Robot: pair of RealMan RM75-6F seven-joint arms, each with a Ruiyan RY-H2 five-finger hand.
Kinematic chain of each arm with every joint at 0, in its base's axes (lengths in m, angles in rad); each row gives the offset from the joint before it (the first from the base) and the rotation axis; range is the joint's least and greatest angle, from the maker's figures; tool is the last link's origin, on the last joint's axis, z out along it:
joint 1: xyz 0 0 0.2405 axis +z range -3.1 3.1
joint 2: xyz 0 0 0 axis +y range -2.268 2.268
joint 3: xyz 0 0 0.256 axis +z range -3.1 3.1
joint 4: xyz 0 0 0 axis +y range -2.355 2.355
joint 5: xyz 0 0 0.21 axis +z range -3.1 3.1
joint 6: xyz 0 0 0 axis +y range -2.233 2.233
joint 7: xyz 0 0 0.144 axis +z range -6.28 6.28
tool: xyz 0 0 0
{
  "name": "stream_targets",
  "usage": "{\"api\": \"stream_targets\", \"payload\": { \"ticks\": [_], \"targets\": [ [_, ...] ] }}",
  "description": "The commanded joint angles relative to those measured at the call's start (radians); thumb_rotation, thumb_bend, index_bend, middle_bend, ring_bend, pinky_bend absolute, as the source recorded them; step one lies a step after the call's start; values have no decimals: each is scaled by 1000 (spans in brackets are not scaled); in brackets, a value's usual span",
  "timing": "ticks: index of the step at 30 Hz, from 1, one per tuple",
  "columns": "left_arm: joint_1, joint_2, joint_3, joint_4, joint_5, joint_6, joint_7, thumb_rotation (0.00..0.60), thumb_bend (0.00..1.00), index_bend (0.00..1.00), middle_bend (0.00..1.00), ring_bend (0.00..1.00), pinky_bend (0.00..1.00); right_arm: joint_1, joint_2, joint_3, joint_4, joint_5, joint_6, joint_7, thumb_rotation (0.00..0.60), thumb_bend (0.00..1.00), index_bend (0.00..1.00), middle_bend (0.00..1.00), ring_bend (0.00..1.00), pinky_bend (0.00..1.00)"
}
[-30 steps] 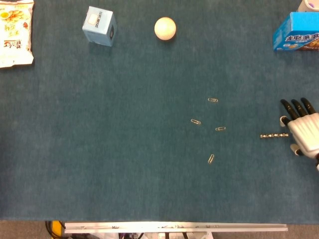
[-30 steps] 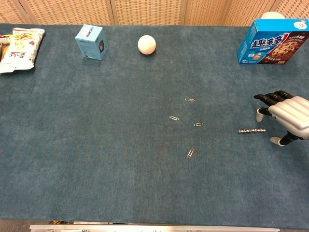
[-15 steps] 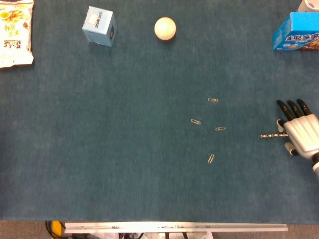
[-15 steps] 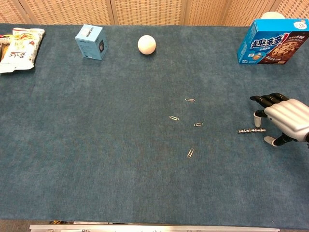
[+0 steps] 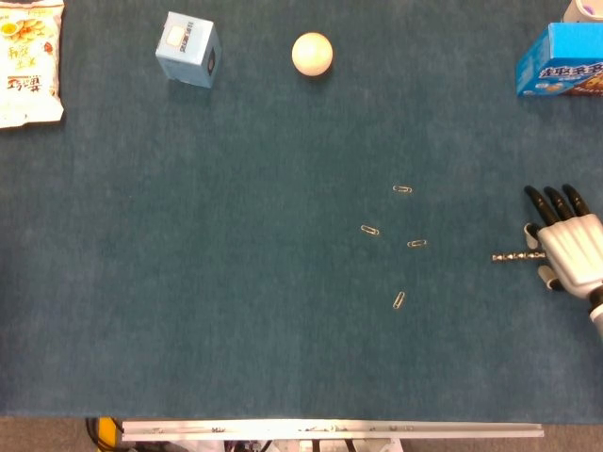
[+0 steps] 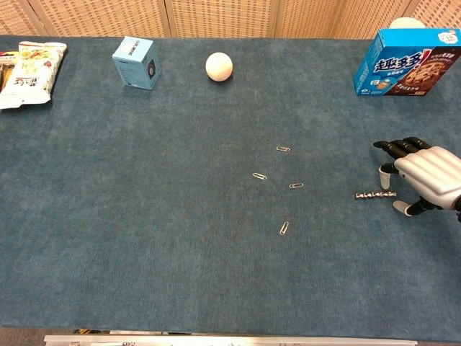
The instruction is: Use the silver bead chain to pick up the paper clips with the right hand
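Silver on dark teal felt: the bead chain (image 6: 375,194) lies flat on the counter (image 6: 158,238) over at about three o'clock, stretched sideways, its far end at the gap between the thumb and forefinger of the right robot hand (image 6: 425,179). That robot hand sits arched over the chain's end with its fingers curled downward and a little apart; from where I stand I cannot tell whether it has the chain pinched yet or is only touching it. The left robot hand is nowhere to be seen.

Nearest the front edge is one paper clip (image 6: 284,228) at roughly five o'clock from the middle of the counter. Beyond it the other paper clips (image 6: 296,185) sit in a loose scatter, well apart from each other and from the chain.

My worry is the grip. The chain is thin and lies flush on the felt, so the fingers could slide over it, or catch only one end so that it swings or drops. Dragged low, it could nudge clips away instead of lifting them.

There is plenty of open room between chain and clips, and all along the near side. The counter's right edge is close behind the hand. Farther back, at two o'clock, stands a blue biscuit box (image 6: 405,60); at twelve a pale ball (image 6: 219,66), at eleven a small blue carton (image 6: 136,63), and at ten a snack bag (image 6: 30,73), all well clear.
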Motion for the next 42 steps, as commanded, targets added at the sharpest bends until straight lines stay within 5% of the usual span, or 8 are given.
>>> {"api": "stream_targets", "payload": {
  "ticks": [1,42],
  "targets": [
    [0,0,0,0,0,0,-1,600,0,403,359,306,435,0,-6,2,6,3,0,1,600,244,487,46,0,54],
    [1,2,0,1,1,2,-7,600,0,403,359,306,435,0,-50,15,42,22,2,3,600,290,557,65,0,54]
  ]
}}
